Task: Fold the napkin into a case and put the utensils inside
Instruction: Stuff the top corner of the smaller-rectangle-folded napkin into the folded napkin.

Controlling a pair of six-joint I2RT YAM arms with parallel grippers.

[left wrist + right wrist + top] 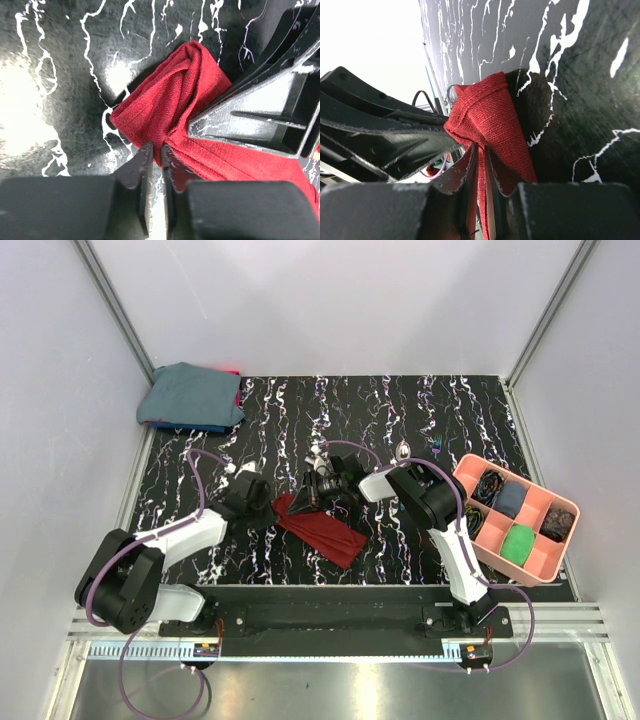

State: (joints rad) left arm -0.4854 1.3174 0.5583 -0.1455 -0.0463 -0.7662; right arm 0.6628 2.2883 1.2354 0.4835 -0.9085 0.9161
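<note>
Far off to the left of the napkin and behind it, a blue-grey cloth bundle [190,395] lies at the back corner of the black, white-veined tabletop [430,405].

The left hand [156,147] is at the napkin's left end. Its fingers [142,167] are drawn almost together, nipping a puckered fold of the red cloth at their tips.

The napkin [325,532] lies roughly mid-tabletop, folded into a narrow dark red strip. Its long axis runs on a diagonal, from the bunched, lifted end at the back left down to a flat end at the front right.

The right hand [480,150] meets that same raised end from the other side. Its jaws are narrow, and a band of the cloth runs straight down between them, clamped.

Behind and to the right of the napkin sits a small shiny oval [402,449], possibly a spoon's bowl; it is too small to be sure.

Well to the right of the napkin stands the pink tray [546,562], split into compartments. The back row holds coiled black cables [490,483], a blue-grey piece [512,498] and a dark bundle [557,521]. In the front row are more cable and a green lump [517,544].
</note>
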